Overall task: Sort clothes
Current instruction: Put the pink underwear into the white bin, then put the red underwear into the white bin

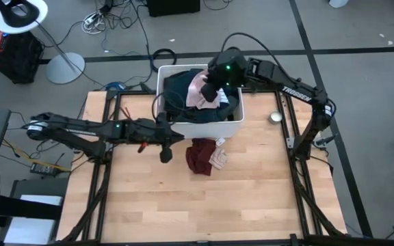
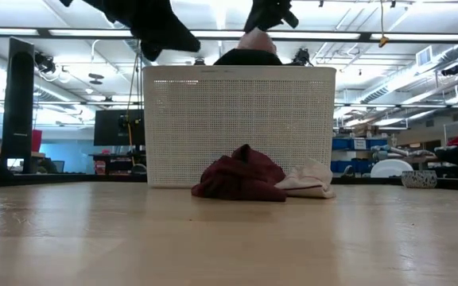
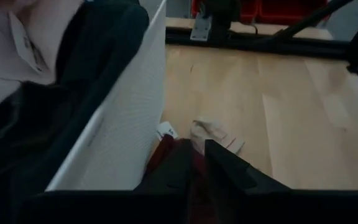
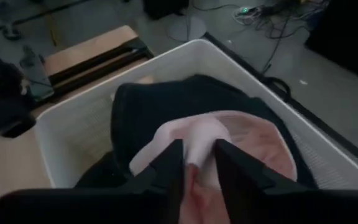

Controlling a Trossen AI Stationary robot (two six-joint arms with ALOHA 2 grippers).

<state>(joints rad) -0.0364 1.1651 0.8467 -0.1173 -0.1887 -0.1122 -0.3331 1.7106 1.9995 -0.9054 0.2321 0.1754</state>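
A white bin [image 1: 232, 128] stands at the table's far middle, holding dark garments [image 1: 178, 87] with a pale pink garment [image 1: 198, 91] on top. My right gripper [image 1: 211, 92] is over the bin, shut on the pink garment [image 4: 229, 134]. A maroon garment [image 1: 198, 156] and a small whitish piece [image 1: 219, 159] lie crumpled on the table against the bin's near wall. My left gripper [image 1: 166, 152] hangs above the table by the bin's near left corner, empty, with its fingers [image 3: 229, 168] almost together. My right gripper pinches a bunched-up fold of the pink garment [image 4: 199, 146] between its two fingers, coming from above and pointing down into the bin. The held part is raised clearly above the bin's rim [image 2: 254, 40]. The rest spreads slack over the dark garments [image 4: 160, 99].
A small round metal object [image 1: 276, 117] sits on the table right of the bin. Bare wooden table [image 1: 204, 205] stretches toward the near edge. Black frame rails [image 1: 289, 137] run along both table sides.
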